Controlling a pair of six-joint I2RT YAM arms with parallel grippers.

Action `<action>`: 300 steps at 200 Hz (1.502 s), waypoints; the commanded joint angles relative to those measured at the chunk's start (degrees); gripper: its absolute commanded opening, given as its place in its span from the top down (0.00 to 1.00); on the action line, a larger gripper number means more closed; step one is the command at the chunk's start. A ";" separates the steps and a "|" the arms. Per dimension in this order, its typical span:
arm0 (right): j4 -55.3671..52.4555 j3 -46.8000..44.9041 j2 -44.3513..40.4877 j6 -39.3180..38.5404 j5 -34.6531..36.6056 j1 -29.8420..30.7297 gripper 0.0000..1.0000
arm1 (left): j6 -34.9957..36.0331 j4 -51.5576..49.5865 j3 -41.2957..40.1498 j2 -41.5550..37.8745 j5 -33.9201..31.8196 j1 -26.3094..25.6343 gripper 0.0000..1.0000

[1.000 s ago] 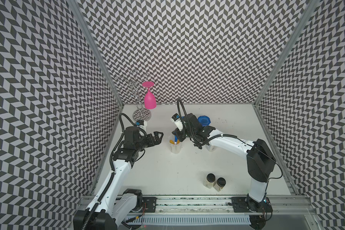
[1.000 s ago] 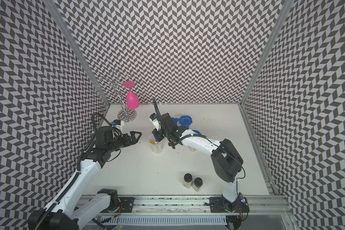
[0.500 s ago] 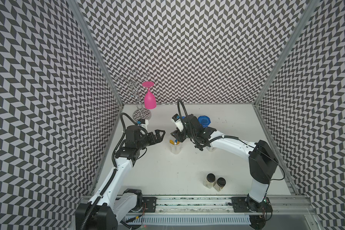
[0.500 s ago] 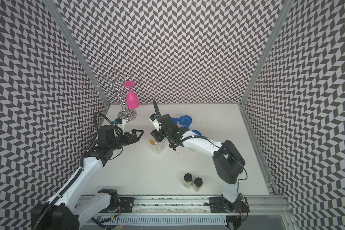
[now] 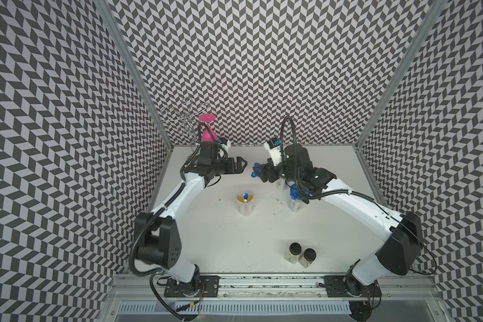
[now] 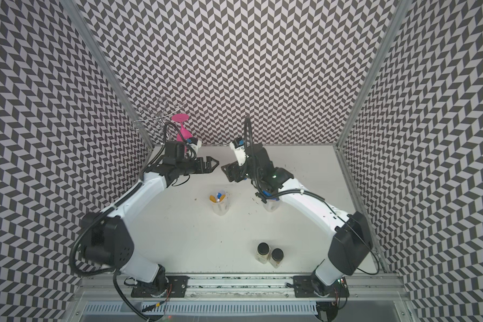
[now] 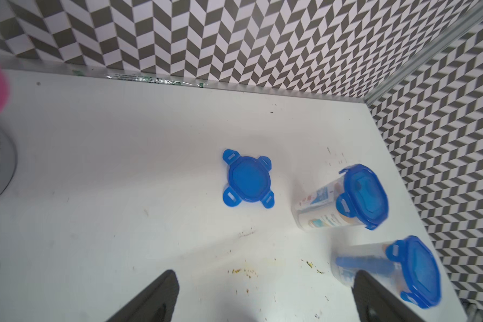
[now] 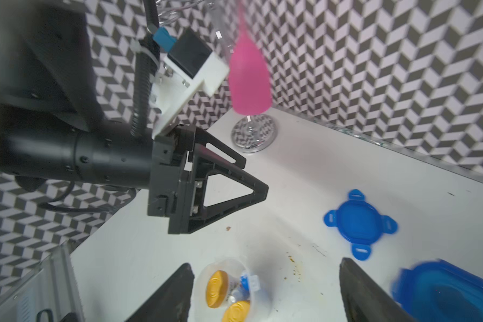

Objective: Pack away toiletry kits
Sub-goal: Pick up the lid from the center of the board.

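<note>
In both top views the open tub point(image 5: 245, 206) stands upright near the desk's point(image 5: 221, 242) middle, mouth up, with gold-capped bottles point(image 5: 240, 198) upright inside. The left gripper point(image 5: 242, 164) and right gripper point(image 5: 258, 172) face each other above the far half, both spread wide and empty.

The left wrist view shows the loose lid point(image 7: 247, 178) lying flat toward the far edge. Two lidded tubs point(image 7: 343, 195) stand upright beside it, their blurred contents possibly toothpaste.

In the right wrist view the right jaws gape, touching nothing, with the open tub below.
</note>
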 commanded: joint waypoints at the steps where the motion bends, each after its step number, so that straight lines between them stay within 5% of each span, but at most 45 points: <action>1: -4.23 -2.66 -5.52 3.85 1.06 -4.38 0.15 | 6.91 -6.64 9.30 10.55 -3.17 -2.28 0.00; 60: -5.43 -3.16 -7.06 3.27 1.93 -7.00 0.14 | 20.76 -15.99 30.89 33.10 -10.21 -4.51 0.09; 148: -6.25 -5.68 -8.78 2.98 -3.43 -13.22 0.14 | 32.34 -5.06 23.32 35.40 -11.06 -3.25 0.07; 300: -6.54 -5.79 -10.88 4.00 -3.95 -18.84 0.15 | 34.70 -1.08 23.52 39.65 -8.13 -5.80 0.08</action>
